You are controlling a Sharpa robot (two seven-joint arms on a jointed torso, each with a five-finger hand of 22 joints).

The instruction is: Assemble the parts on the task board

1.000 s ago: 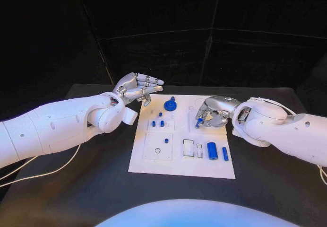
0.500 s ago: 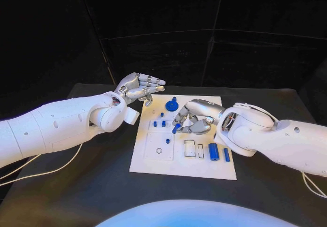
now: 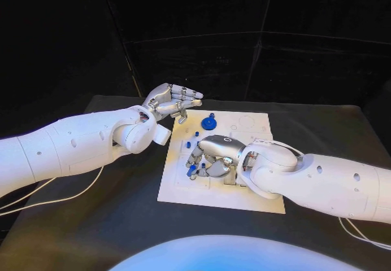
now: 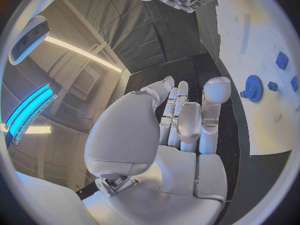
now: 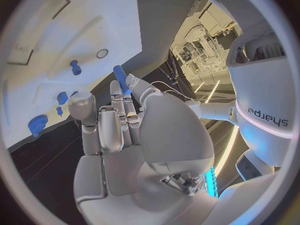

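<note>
Nearest the robot, the task board [image 3: 195, 195] lies flat on the black table [image 3: 98, 226], its long axis running away from the robot. Over the board's middle, the right hand [image 3: 210, 158] hovers, palm down, and pinches a blue peg [image 3: 192, 169] between its fingertips. The right wrist view shows the peg [image 5: 121, 80] as a short cylinder projecting beyond the fingertips, its long axis aimed toward the board surface; in the head view it stands tilted, lower end well above the board's left half. Small blue pegs [image 3: 196, 134] stand just beyond. Farther on, a blue gear [image 3: 209, 122] sits at the board's far end. The left hand [image 3: 171, 101] hovers at the far left corner, fingers curled inward, holding nothing.
</note>
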